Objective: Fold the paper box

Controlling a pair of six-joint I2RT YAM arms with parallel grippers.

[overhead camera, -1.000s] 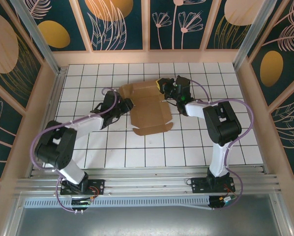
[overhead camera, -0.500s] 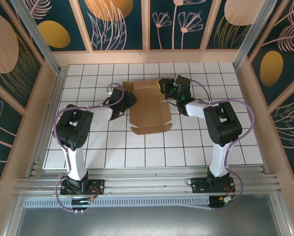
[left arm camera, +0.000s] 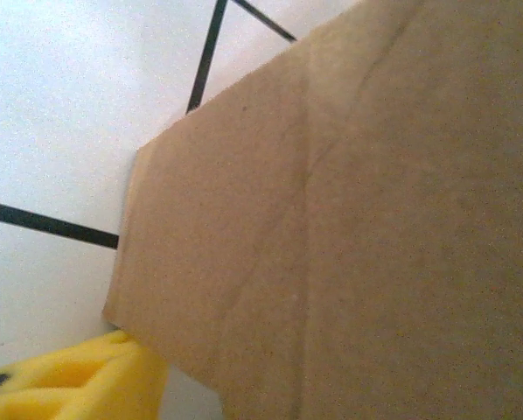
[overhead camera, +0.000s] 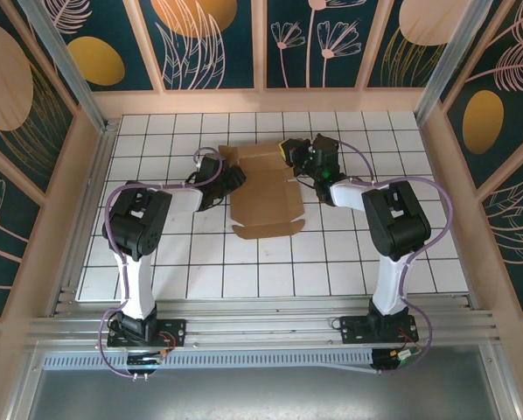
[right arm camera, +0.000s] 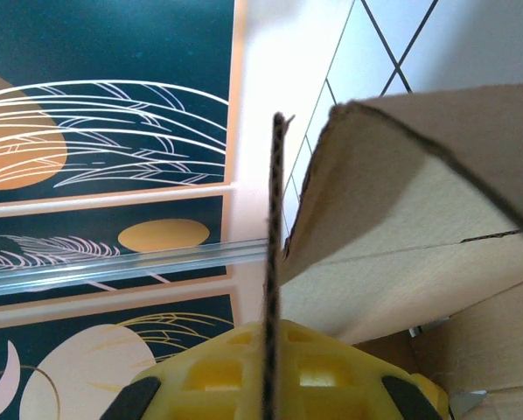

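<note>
The paper box [overhead camera: 263, 197] lies as a mostly flat tan cardboard sheet with flaps on the white tiled table, near the middle back. My left gripper [overhead camera: 232, 179] sits at the box's left edge. In the left wrist view the brown cardboard [left arm camera: 358, 227] covers the gap, and one of the yellow fingers [left arm camera: 69, 385] stands far out at the lower left, so the jaws are open. My right gripper [overhead camera: 294, 156] is at the back right corner. In the right wrist view the right gripper [right arm camera: 275, 350] is shut on a raised flap [right arm camera: 276, 245] seen edge-on.
The tiled table [overhead camera: 244, 271] is boxed in by low peach walls with dark patterned panels [overhead camera: 218, 44] at the back and sides. An aluminium rail [overhead camera: 261, 328] runs along the near edge by the arm bases.
My left arm folded in, its elbow swinging from the near left towards the box, and its gripper shifted slightly back along the box's left edge. The right arm stayed put on the flap.
</note>
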